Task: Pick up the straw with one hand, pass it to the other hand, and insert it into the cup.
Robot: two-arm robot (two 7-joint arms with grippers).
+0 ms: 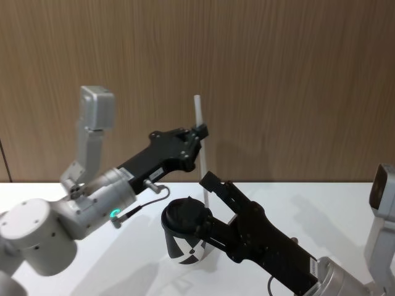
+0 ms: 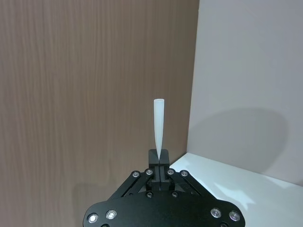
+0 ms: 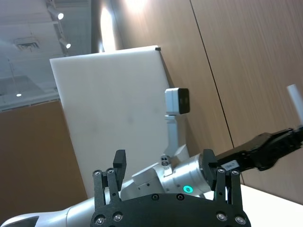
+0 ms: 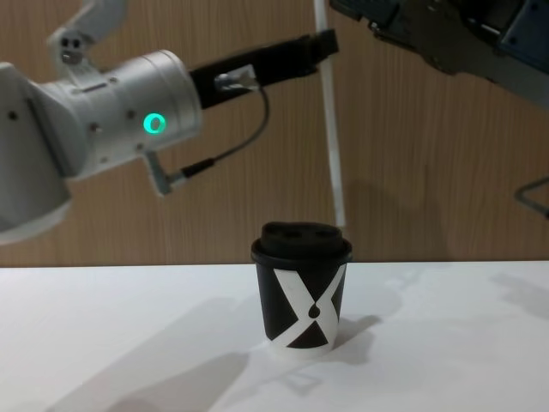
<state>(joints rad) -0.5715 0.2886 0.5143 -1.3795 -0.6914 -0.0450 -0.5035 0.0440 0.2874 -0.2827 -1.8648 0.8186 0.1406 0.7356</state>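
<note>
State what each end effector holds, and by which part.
The left end effector grips the straw by its upper part; the right end effector is open, holding nothing.

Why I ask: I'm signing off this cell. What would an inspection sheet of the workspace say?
Surface: white table, the cup standing on it.
Job's things: the cup upright, lid on; the straw held near-upright above it, lower end by the lid's far edge, not visibly inserted.
Clutter: nothing seen.
Grippers: left gripper jaws shut on the straw; right gripper jaws open, empty, raised to the straw's right.
Cables: grey cable looping from the left arm's wrist.
Surroundings: wood-panelled wall behind.
</note>
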